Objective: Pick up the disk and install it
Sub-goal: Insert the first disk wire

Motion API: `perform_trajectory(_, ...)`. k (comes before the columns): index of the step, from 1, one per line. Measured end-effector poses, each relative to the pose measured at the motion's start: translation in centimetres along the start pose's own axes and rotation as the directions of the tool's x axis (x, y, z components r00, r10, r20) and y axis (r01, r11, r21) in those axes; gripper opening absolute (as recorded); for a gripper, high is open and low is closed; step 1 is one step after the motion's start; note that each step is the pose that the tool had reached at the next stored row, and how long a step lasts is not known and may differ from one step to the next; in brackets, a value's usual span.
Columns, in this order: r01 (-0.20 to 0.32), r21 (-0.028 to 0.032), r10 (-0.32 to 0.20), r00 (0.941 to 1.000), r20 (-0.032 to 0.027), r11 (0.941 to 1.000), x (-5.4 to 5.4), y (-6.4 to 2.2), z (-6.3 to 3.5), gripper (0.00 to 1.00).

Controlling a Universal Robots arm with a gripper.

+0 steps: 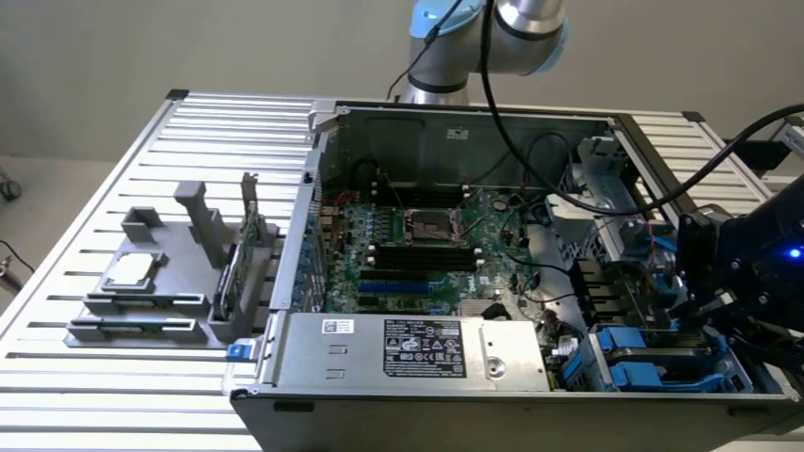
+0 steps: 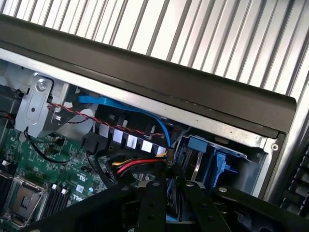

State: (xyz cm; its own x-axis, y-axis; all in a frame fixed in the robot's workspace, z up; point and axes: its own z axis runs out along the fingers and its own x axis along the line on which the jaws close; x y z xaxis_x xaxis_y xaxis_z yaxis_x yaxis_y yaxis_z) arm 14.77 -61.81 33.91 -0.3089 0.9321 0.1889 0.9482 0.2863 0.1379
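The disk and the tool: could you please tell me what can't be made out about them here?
- Disk, exterior view: the black tool covers part; seating unclear.
- Tool, wrist view: fingertips cut off by the picture's edge; grip unreadable.
- Drive bay, wrist view: the case rim shadows its inside.

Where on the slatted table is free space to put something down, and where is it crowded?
Free: the slatted table in front of the grey fixture, and the strip behind the fixture. Crowded: inside the computer case, most of all around the blue drive carriers where the gripper works.
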Motion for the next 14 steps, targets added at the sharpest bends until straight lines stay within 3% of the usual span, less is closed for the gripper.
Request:
perform_trajectory(7, -0.012, 0.0015, 0.012, 0.9999, 0.0004, 0.9999, -0.40, -0.22, -0.69, 0.18)
perform_trajectory(14, -0.013, 0.0018, 0.013, 0.9999, 0.0020, 0.9999, -0.41, -0.55, -0.73, 0.18)
